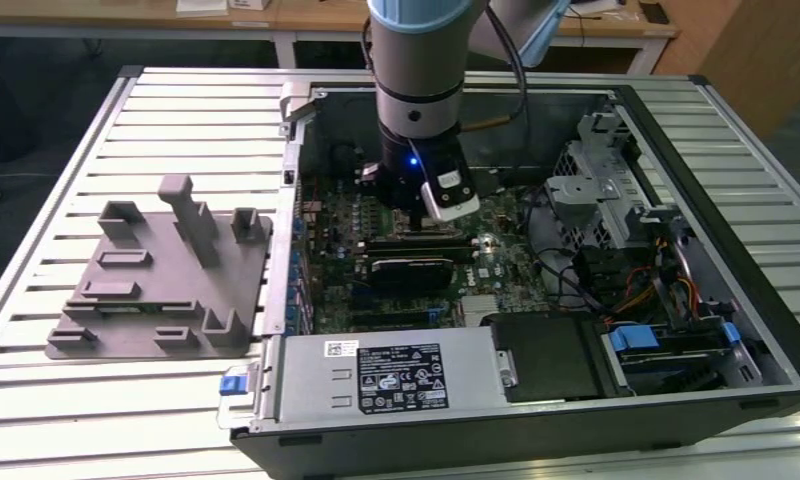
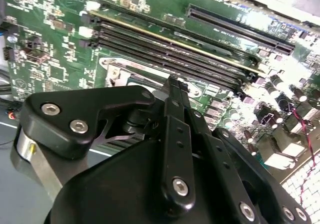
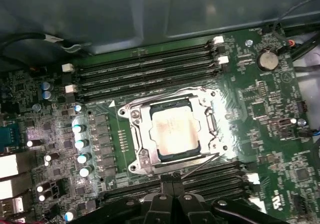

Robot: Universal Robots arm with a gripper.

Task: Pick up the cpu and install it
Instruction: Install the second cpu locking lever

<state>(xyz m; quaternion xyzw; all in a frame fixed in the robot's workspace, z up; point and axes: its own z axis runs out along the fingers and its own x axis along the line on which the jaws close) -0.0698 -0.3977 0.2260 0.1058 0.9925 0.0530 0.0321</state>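
The arm was seen reaching down into an open computer case [image 1: 720, 110] that lay on its side on a slatted table [image 1: 53, 400]. In the first wrist view the cpu [image 3: 173, 130] was found seated in the metal-framed socket [image 3: 136, 134] of the green motherboard [image 3: 260, 103], its silvery top plate facing up and ringed by the bright load frame. Rows of black memory slots [image 3: 145, 66] ran along both sides of the socket. The claw [image 3: 172, 186] was positioned just beside the socket edge, above the nearer row of slots, and its two fingers appeared pressed together with nothing pinched between them. In the second wrist view the black linkage of the claw body [image 2: 150, 174] covered much of the board, so the chip itself was hidden there.

On the table at the exterior view's left, a grey fixture plate [image 1: 160, 300] with upright posts stood apart from the case.

It was judged that the chip had been placed but that the load frame might not be latched; whether the chip sat fully flat could not be told. A slight tilt or corner offset in the socket could bend contacts if pressure were applied. A sideways drift of the claw at this low height could also strike the memory slots or nearby capacitors [image 3: 80, 144], since the fingers were close to the board surface.
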